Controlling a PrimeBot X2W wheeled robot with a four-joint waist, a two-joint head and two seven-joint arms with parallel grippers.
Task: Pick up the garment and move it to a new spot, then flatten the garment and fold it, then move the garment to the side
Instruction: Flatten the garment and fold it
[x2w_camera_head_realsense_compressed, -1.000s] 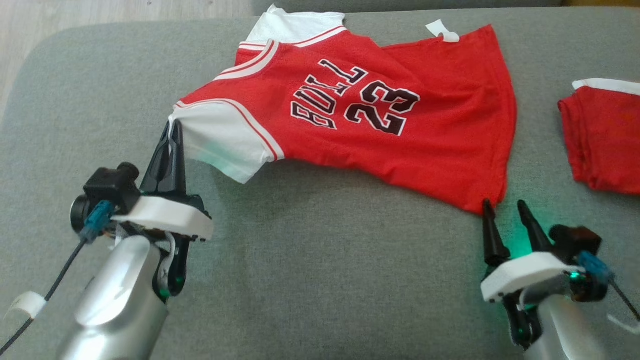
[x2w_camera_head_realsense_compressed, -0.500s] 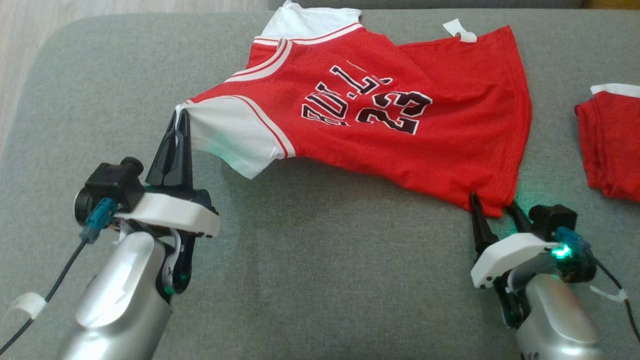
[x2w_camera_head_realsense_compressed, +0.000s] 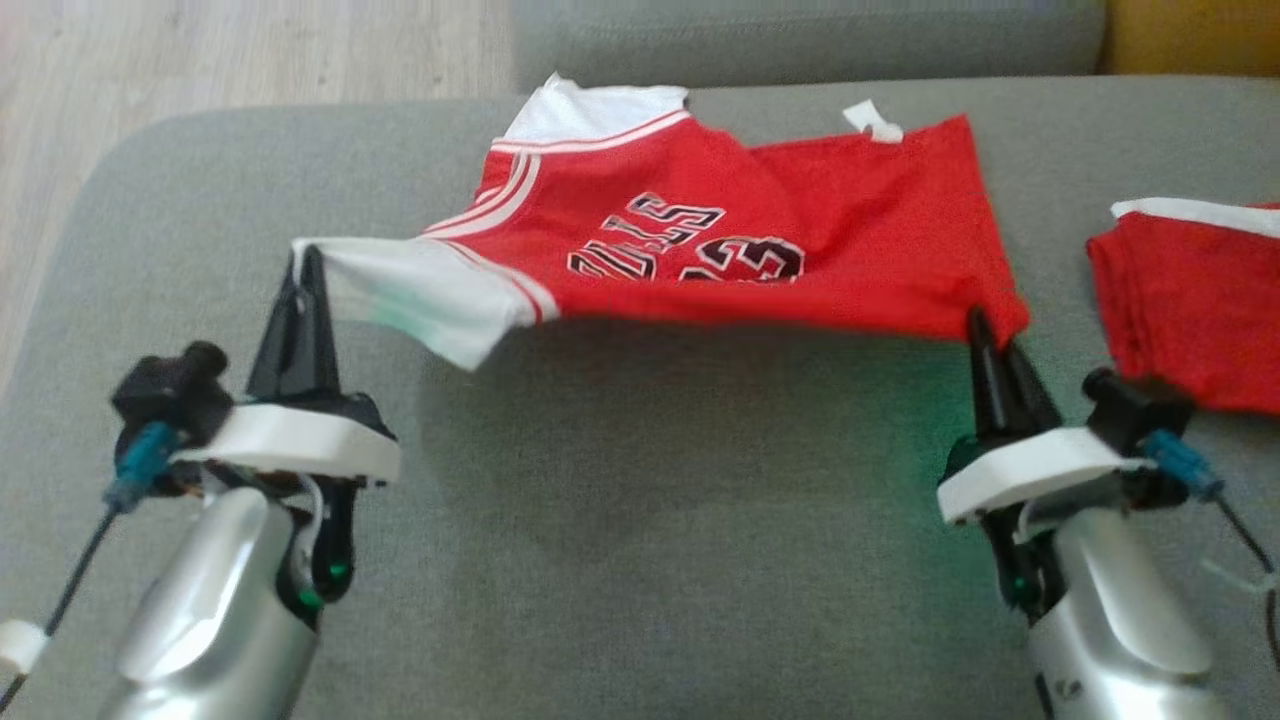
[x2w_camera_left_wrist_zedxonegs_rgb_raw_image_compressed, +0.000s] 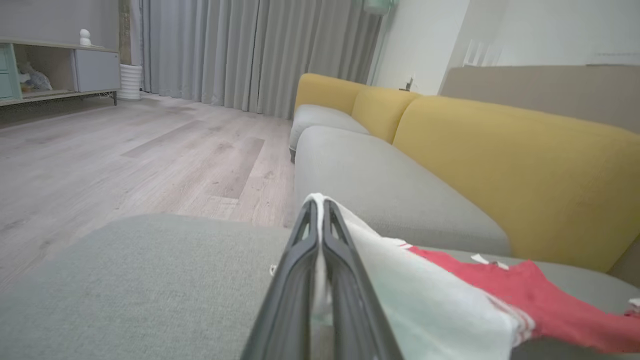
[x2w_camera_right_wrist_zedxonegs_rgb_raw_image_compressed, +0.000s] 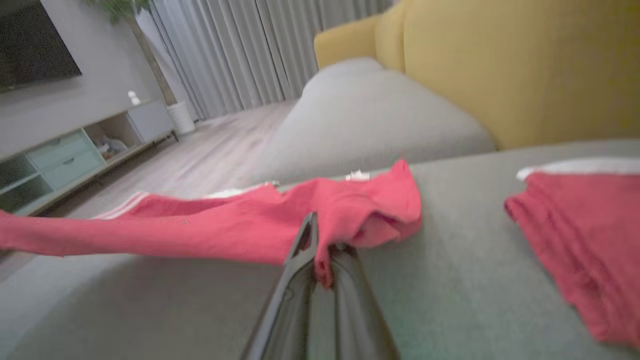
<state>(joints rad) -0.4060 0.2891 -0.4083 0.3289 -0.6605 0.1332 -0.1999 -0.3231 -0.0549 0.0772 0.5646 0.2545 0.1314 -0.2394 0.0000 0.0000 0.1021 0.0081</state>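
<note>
The garment (x2w_camera_head_realsense_compressed: 820, 230) is a red jersey with white sleeves and black lettering, spread across the grey sofa seat (x2w_camera_head_realsense_compressed: 620, 500). Its near edge hangs lifted between my two grippers, casting a shadow on the cushion, while its far edge rests on the seat. My left gripper (x2w_camera_head_realsense_compressed: 305, 262) is shut on the white sleeve's corner (x2w_camera_left_wrist_zedxonegs_rgb_raw_image_compressed: 350, 250). My right gripper (x2w_camera_head_realsense_compressed: 985, 325) is shut on the red hem corner (x2w_camera_right_wrist_zedxonegs_rgb_raw_image_compressed: 325, 260). In the right wrist view the red cloth (x2w_camera_right_wrist_zedxonegs_rgb_raw_image_compressed: 225, 225) stretches off to the left from the pinched corner.
A second red garment with a white edge (x2w_camera_head_realsense_compressed: 1190, 300) lies folded on the seat at the right, close beside my right gripper. The yellow sofa back (x2w_camera_left_wrist_zedxonegs_rgb_raw_image_compressed: 500, 165) rises behind. Wooden floor (x2w_camera_head_realsense_compressed: 200, 50) lies past the seat's rounded left end.
My right gripper closed on the jersey's red hem corner. Both grippers then lifted the near edge off the seat. The head camera also shifted.
</note>
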